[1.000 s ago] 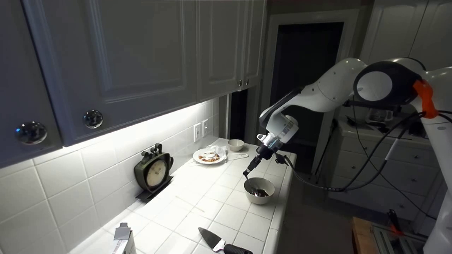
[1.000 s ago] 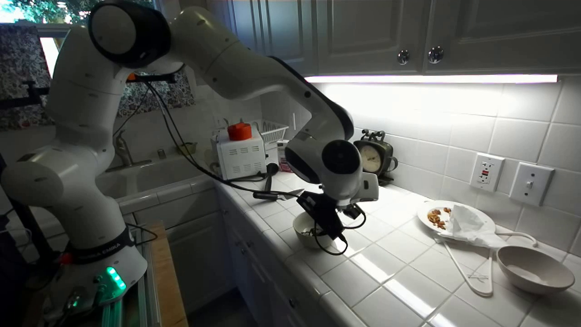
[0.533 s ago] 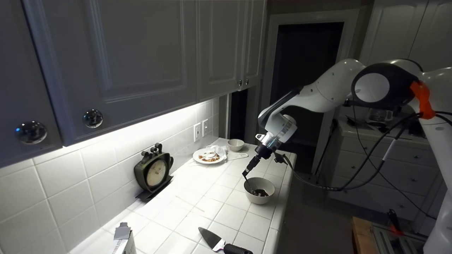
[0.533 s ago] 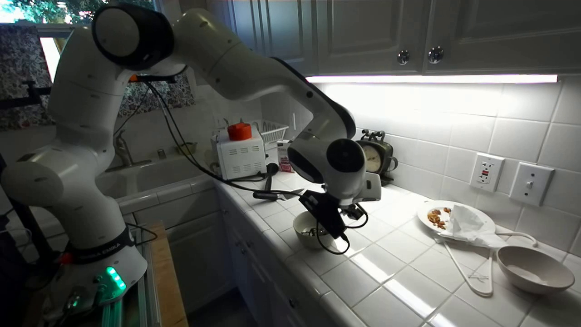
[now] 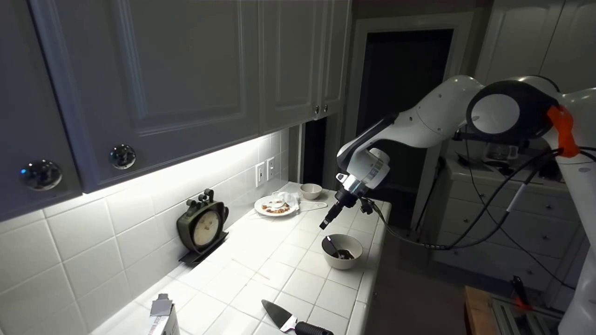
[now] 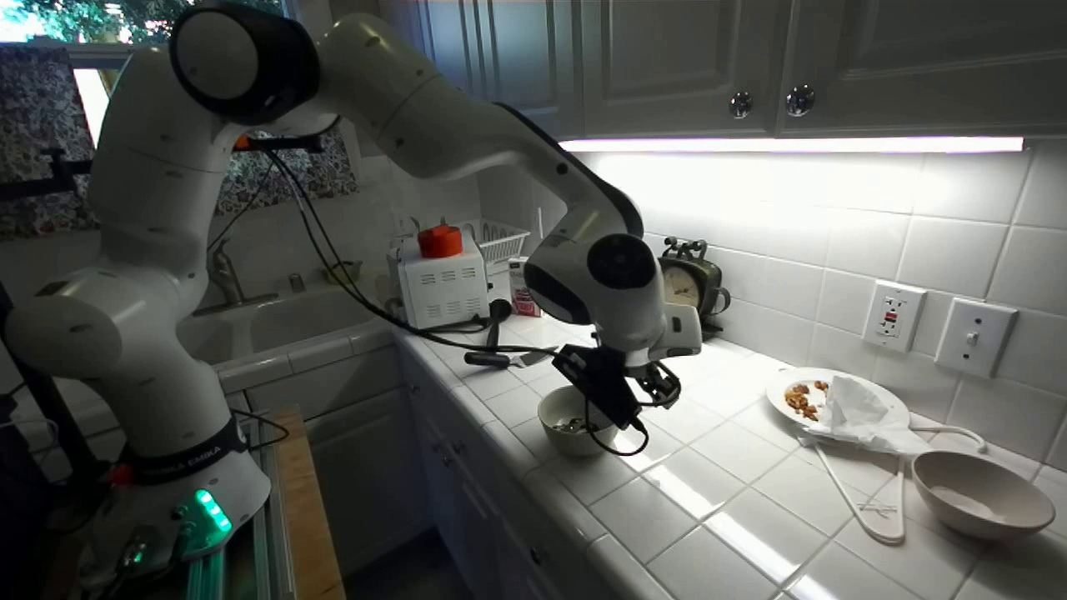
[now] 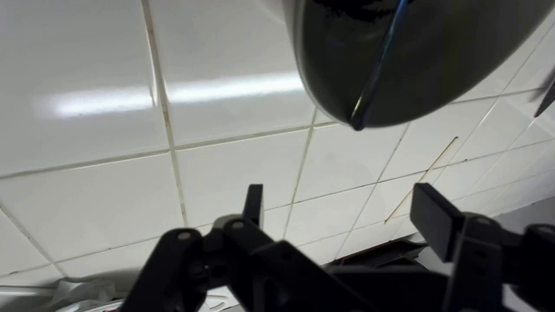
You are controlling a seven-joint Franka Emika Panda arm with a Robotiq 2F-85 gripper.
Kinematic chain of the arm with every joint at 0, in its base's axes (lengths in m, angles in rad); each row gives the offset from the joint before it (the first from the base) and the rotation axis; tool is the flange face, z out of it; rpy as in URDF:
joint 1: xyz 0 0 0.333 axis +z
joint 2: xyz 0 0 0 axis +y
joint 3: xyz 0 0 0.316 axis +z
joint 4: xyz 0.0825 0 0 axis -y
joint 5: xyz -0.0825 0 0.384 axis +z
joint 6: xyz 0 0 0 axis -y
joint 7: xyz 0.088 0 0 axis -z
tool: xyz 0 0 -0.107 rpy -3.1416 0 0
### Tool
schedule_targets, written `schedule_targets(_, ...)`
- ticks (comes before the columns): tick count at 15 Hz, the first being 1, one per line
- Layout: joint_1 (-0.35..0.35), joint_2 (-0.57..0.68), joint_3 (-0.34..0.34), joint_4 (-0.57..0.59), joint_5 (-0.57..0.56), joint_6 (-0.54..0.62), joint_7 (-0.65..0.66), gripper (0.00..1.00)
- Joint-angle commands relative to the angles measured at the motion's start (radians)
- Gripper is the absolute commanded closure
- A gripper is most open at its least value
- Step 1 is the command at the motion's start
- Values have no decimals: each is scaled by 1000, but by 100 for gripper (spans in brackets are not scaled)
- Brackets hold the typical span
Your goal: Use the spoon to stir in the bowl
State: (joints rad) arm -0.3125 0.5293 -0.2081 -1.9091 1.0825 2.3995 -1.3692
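1. The black two-fingered gripper is spread: the wrist view shows its fingers well apart, glossy white-tiled counter visible between them.
2. The slender, shiny spoon with a thin dark handle leans inside the round, deep, pale grey-white bowl, its handle end at the rim, near the fingers but apart from them.
3. In an exterior view the fingers appear just above that rim, overlapping, so their spread cannot be read.
4. In an exterior view a black block on the white arm hides part of the bowl; the handle cannot be made out.
5. Only there does a white vented box appear.
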Motion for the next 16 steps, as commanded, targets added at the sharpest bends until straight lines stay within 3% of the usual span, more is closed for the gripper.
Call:
schedule_targets(1,69,-134,-25,-141,-162,135,102,0)
schedule_targets(4,101,-248,-33,-252,-355,196,229,0)
schedule_targets(7,98,-359,-30,-339,-572,161,386,0)
schedule_targets(8,160,-385,-96,-362,-645,160,480,0)
schedule_targets(9,105,-419,-45,-378,-723,149,540,0)
schedule_targets(10,112,-445,-57,-397,-799,141,627,0)
schedule_targets(11,69,-360,-9,-326,-700,161,520,0)
schedule_targets(16,56,-369,7,-335,-717,159,541,0)
